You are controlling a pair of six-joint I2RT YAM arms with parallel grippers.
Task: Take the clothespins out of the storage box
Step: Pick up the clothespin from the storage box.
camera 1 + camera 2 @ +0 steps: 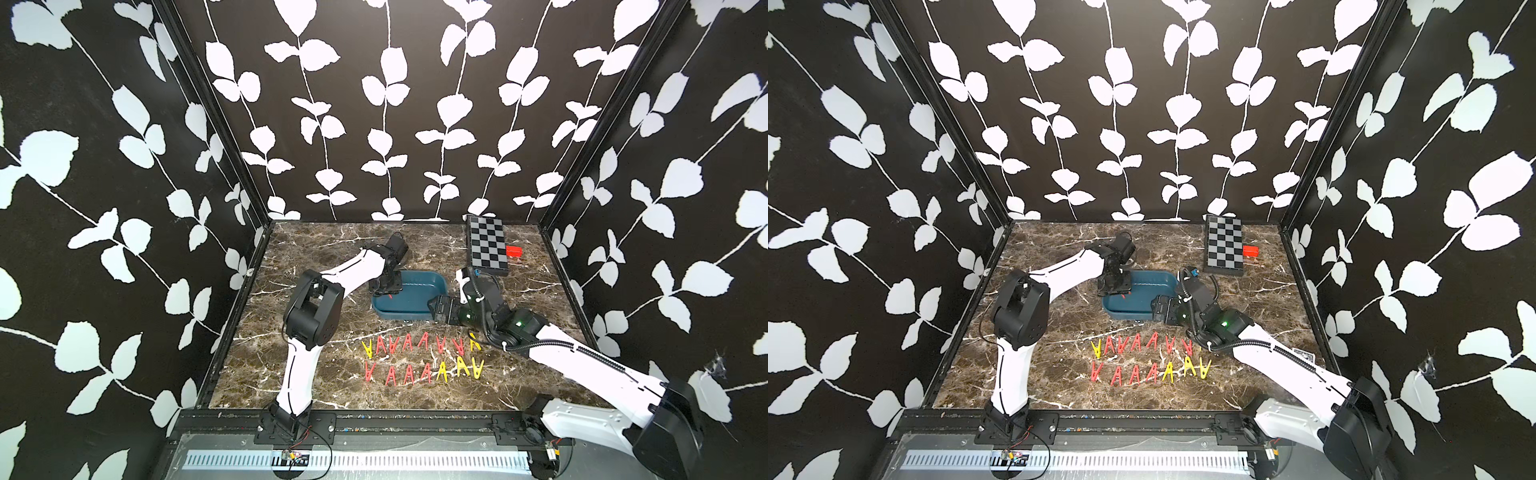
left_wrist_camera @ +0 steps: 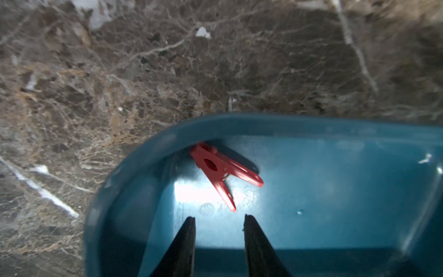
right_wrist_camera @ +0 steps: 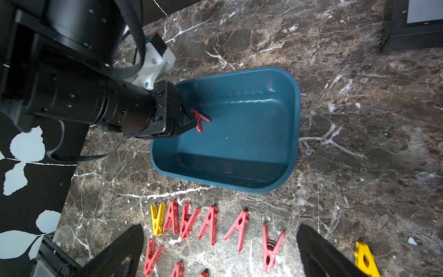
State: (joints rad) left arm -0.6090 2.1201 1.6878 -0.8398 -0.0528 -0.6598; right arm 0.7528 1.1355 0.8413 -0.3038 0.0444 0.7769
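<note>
One red clothespin (image 2: 220, 167) sat tucked against the 9 o'clock wall of the storage box (image 2: 335, 124). The left hand (image 2: 219, 217) hung just short of it, jaws part-way apart, nothing between them. It should push further in and straddle the clip's body before squeezing. The right hand (image 3: 220, 227) gaped wide above the other clothespins (image 1: 409, 343) on the bench (image 1: 332, 374), 6 o'clock of the box.

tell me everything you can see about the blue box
The box is a shallow dark teal tub, glossy like plastic, rectangular with rounded corners, open on top. It sits on the marble table. Its floor is bare except for one red clothespin by a corner wall; the left gripper reaches in close to it.
</note>
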